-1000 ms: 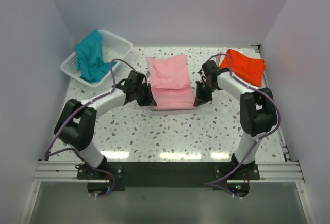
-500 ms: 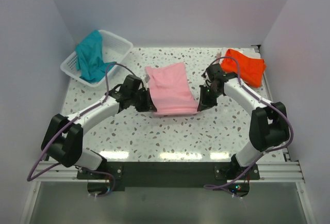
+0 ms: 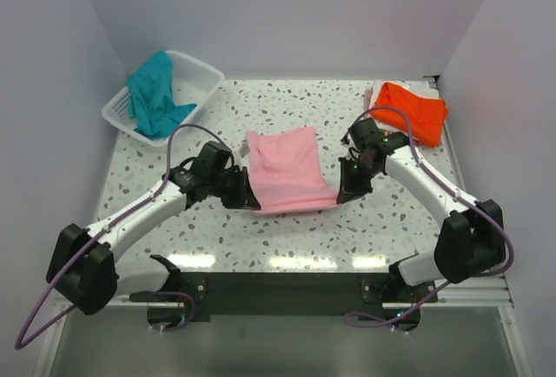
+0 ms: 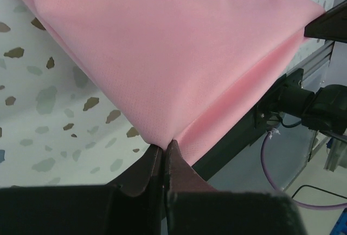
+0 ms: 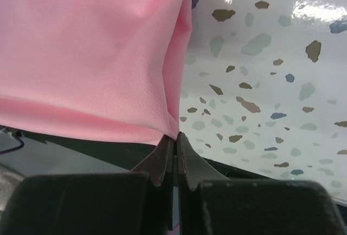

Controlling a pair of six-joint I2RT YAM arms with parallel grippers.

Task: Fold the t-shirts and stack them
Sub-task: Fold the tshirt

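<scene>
The light pink t-shirt (image 3: pixel 285 167) lies at the middle of the speckled tabletop (image 3: pixel 287 234), its near edge stretched between the two claws. The left claw (image 4: pixel 164 149) is pinched tight on the cloth's near left corner, and the right claw (image 5: pixel 175 139) is pinched tight on its near right corner. The bright orange t-shirt (image 3: pixel 413 109) sits bunched at the far right corner, and the teal t-shirt (image 3: pixel 155 101) lies crumpled in the white lattice basket (image 3: pixel 204 73) at the far left corner.
</scene>
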